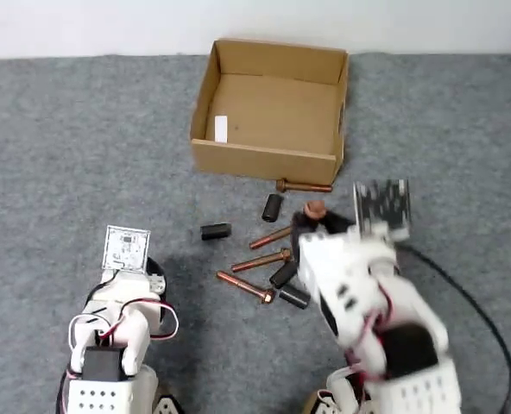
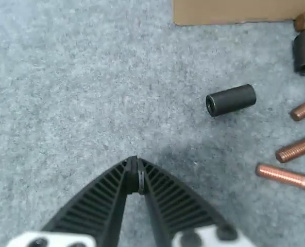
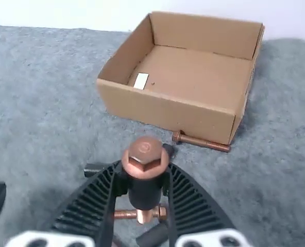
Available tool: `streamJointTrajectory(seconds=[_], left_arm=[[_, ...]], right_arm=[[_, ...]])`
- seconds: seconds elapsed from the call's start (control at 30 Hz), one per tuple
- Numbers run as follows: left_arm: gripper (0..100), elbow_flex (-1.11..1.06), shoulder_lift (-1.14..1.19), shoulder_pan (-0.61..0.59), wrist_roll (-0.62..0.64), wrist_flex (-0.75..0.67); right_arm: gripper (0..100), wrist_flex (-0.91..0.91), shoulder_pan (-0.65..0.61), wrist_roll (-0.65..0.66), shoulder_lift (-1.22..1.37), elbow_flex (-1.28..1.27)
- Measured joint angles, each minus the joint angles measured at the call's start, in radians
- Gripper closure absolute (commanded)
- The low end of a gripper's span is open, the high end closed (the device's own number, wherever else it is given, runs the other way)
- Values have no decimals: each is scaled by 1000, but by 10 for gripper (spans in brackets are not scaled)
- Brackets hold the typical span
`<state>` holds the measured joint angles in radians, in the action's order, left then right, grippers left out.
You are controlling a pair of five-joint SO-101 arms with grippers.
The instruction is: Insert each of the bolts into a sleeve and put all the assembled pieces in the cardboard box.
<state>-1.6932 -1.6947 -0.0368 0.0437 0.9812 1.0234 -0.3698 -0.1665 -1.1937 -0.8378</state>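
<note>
The right claw (image 3: 143, 174) is clamped on an upright black cylindrical sleeve (image 3: 143, 190) with a copper hex-headed bolt (image 3: 145, 153) seated in it. It hangs in front of the open brown cardboard box (image 3: 163, 110), and the bolt's shank sticks out below the sleeve. A small white label (image 3: 140, 81) lies on the box floor, its print unreadable. The left claw (image 2: 135, 174), tips pressed together on nothing, sits well apart from the box, near a loose black sleeve (image 2: 231, 100). Another copper bolt (image 1: 305, 185) lies just beside the box's front wall.

Colour notes:
Every bolt (image 3: 145, 153) copper, every sleeve (image 3: 143, 191) black. My fingers (image 3: 188, 200) black, ribbed; arm shells (image 1: 350, 276) white, wiring (image 1: 167, 326) red and white. Cardboard box (image 1: 264, 161) tan, label (image 1: 220, 128) white. Carpet (image 1: 66, 155) mottled grey.
</note>
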Motion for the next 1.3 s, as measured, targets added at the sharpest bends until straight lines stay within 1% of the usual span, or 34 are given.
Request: streamJointTrajectory(seconds=[0.17, 0.43, 0.63, 0.87, 0.97, 1.03, 1.1, 1.17, 1.3], left_arm=[[994, -2, 0, 0, 0, -2], [994, -2, 0, 0, 0, -2], [994, -2, 0, 0, 0, -2], [994, -2, 0, 0, 0, -2], [994, -2, 0, 0, 0, -2], [994, -2, 0, 0, 0, -2], [994, -2, 0, 0, 0, -2], [994, -2, 0, 0, 0, -2], [994, -2, 0, 0, 0, -2]], right_arm=[[991, -107, 11, -11, 338, 239], [991, -344, 94, -12, 813, 537], [991, -422, 107, -12, 1125, 744], [991, -431, 109, -12, 1462, 997], [991, -431, 114, -12, 1597, 1068], [987, -416, 115, -12, 1676, 1100], [985, -364, 117, -12, 1735, 1131], [955, -293, 117, -12, 1791, 1162], [837, -164, 120, -15, 1872, 1267]])
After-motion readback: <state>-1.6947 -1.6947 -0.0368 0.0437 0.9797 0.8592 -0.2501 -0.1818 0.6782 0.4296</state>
